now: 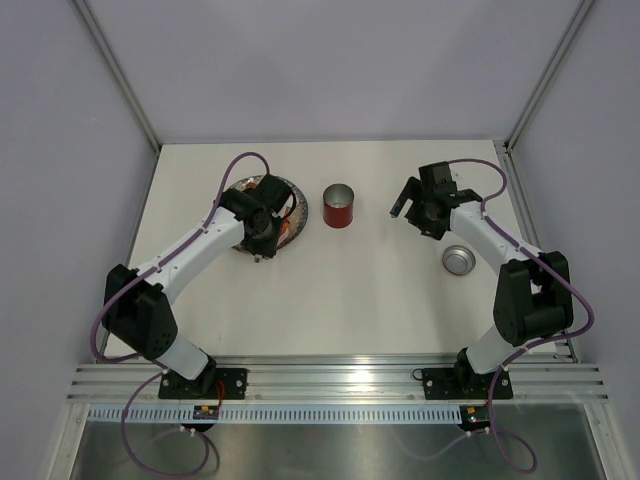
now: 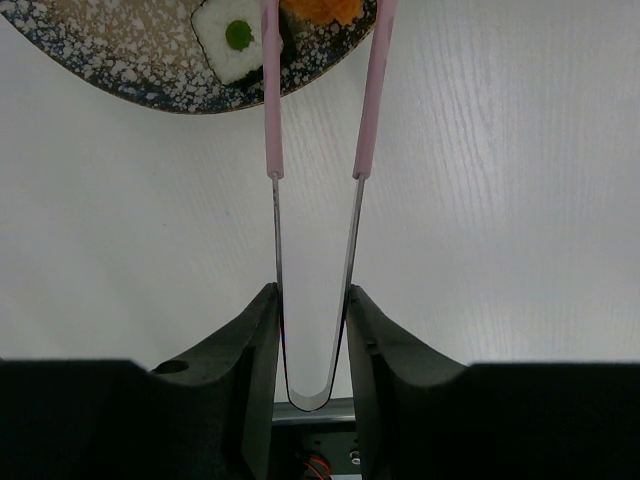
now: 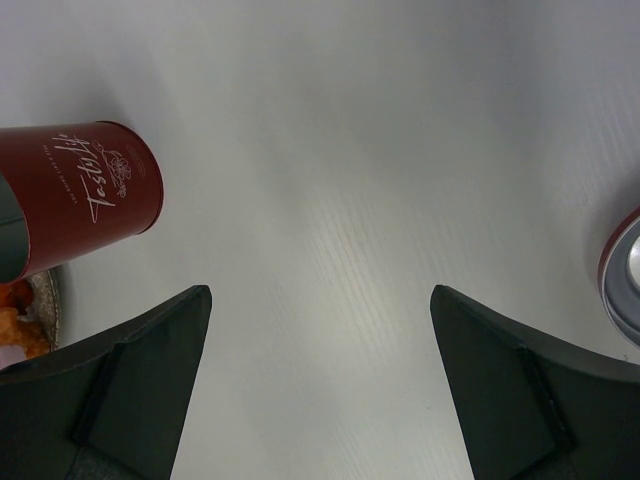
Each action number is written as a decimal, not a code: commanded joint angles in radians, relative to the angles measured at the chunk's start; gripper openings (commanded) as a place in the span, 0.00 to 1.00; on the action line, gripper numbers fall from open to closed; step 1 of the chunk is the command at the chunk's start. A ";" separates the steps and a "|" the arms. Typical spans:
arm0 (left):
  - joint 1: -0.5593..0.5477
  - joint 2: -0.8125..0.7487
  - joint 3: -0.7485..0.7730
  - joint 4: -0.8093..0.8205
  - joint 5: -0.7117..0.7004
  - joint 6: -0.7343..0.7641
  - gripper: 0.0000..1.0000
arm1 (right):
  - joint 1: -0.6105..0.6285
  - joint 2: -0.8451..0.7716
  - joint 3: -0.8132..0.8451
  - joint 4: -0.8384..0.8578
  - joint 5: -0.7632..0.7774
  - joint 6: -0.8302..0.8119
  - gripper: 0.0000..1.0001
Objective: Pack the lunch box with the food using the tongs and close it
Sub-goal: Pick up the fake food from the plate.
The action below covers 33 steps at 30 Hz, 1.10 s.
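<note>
The red lunch box (image 1: 338, 206) stands open and upright mid-table, its side also showing in the right wrist view (image 3: 80, 200). Its lid (image 1: 458, 260) lies silver side up to the right, at the edge of the right wrist view (image 3: 625, 280). My left gripper (image 2: 312, 300) is shut on the pale pink tongs (image 2: 372, 100) near their joined end. The tong tips reach over the plate rim beside the food: a white piece with a green dot (image 2: 235, 40) and an orange piece (image 2: 320, 8). From above, the left gripper (image 1: 262, 240) hides most of the plate. My right gripper (image 3: 320, 300) hangs open and empty.
The speckled grey plate (image 2: 130, 60) sits left of the lunch box, its rim (image 1: 297, 200) showing past the left arm. The right gripper (image 1: 408, 200) hovers between the lunch box and the lid. Enclosure walls stand round the table.
</note>
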<state>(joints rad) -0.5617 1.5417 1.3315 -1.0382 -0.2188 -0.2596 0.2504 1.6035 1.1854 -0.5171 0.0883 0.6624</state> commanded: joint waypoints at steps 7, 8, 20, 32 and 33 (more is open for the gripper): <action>0.002 0.027 0.003 0.023 -0.039 0.011 0.33 | 0.004 -0.039 -0.017 0.032 -0.015 0.006 0.99; 0.000 0.032 0.003 0.023 -0.037 0.011 0.33 | 0.004 -0.040 -0.020 0.034 -0.012 0.006 1.00; 0.000 0.050 0.000 0.038 -0.027 0.014 0.34 | 0.004 -0.034 -0.027 0.043 -0.021 0.009 0.99; 0.000 0.046 0.017 0.044 -0.047 0.013 0.20 | 0.006 -0.033 -0.027 0.040 -0.018 0.000 1.00; 0.000 0.041 0.021 0.041 -0.048 0.010 0.15 | 0.004 -0.031 -0.027 0.040 -0.018 0.002 1.00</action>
<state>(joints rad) -0.5617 1.6123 1.3308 -1.0222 -0.2413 -0.2512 0.2504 1.6035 1.1576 -0.4973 0.0731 0.6628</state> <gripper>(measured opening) 0.307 0.993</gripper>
